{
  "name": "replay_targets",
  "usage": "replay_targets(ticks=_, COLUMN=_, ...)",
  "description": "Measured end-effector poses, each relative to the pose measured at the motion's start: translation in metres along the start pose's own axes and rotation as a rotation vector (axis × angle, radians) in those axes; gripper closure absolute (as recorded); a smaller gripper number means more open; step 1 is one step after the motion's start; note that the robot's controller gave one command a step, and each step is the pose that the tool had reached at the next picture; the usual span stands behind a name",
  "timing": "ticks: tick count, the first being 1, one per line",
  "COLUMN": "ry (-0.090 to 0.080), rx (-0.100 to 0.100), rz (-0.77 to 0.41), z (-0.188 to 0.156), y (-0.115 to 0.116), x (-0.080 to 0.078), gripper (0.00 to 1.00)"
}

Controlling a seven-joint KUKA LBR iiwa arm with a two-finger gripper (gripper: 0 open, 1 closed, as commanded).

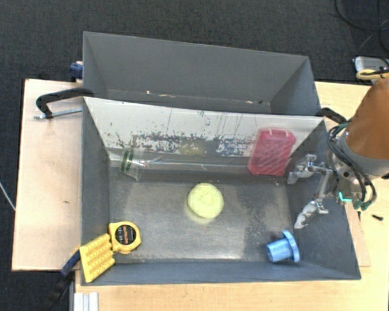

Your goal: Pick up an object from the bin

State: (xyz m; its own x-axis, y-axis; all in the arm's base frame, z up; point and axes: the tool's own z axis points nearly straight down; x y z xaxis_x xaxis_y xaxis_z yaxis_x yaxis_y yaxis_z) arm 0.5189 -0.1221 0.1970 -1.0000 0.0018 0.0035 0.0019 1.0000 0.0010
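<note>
Six small things lie in the grey bin [92, 179], seen from above: a clear tube [132, 162] and pink block [271, 152] at the back wall, a yellow-green ball [205, 201] mid-floor, a tape measure [124, 237] and yellow comb [97, 257] front left, a blue cap [282, 248] front right. The gripper [297, 199] hangs by the right wall between block and cap, fingers spread, nothing between them.

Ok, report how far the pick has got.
Done: nothing lifted; the pink block, yellow-green disc, blue cap and tape measure all lie in the bin. In hand: the gripper is by the right wall, between pink block and blue cap, fingers open and empty. Left: close on one thing, lift it out.
</note>
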Motion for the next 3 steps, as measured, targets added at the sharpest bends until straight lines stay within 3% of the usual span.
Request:
replay_targets(ticks=1, ry=-0.007, rx=0.001, rz=-0.002, z=-0.003, y=0.001, x=-0.002, gripper=0.00)
replay_targets(ticks=2, ry=-0.009, rx=0.003, rz=-0.289, z=0.056, y=-0.011, x=0.020, gripper=0.00)
replay_targets(ticks=3, ry=-0.007, rx=0.003, rz=-0.459, z=0.058, y=-0.014, x=0.026, gripper=0.00)
